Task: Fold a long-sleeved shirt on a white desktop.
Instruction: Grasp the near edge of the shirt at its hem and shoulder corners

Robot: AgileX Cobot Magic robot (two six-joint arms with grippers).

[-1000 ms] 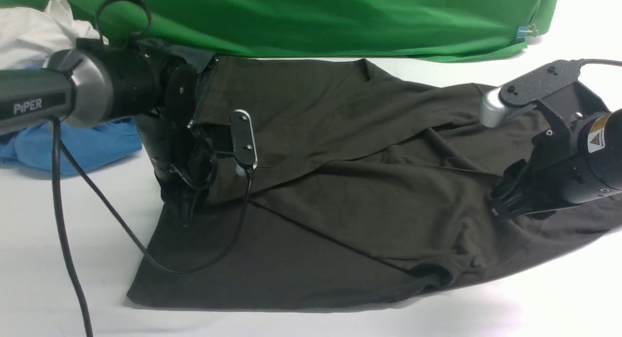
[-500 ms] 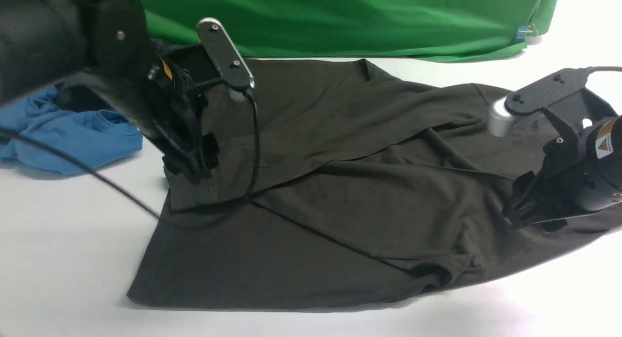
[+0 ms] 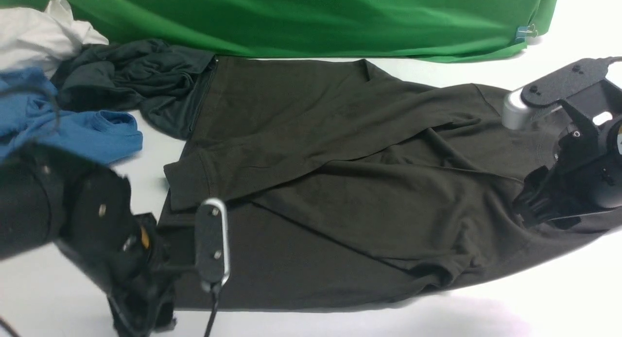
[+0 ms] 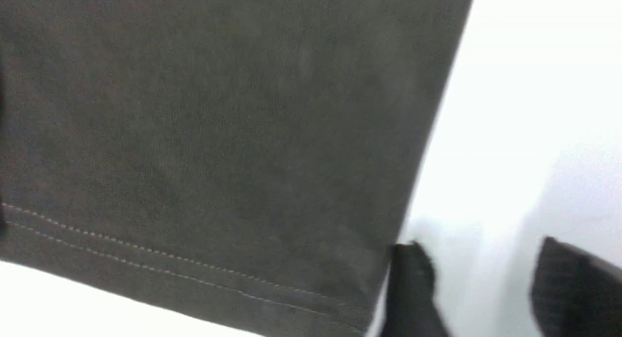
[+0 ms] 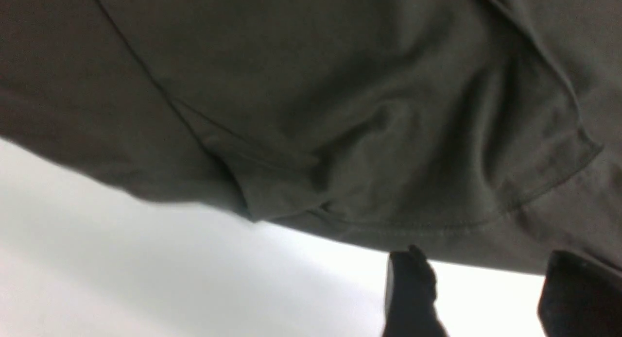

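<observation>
On matte desktop (image 3: 534, 308), creased shirt (image 3: 340, 191)

The long-sleeved shirt (image 3: 340, 181) and blue garment (image 3: 92, 133) lie on white desktop (image 3: 534, 303).

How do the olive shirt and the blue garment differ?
The olive shirt is spread nearly flat, a sleeve folded across it; the blue garment is bunched in a heap. The olive shirt covers far more of the white desktop than the blue garment. Both rest on it.
</observation>
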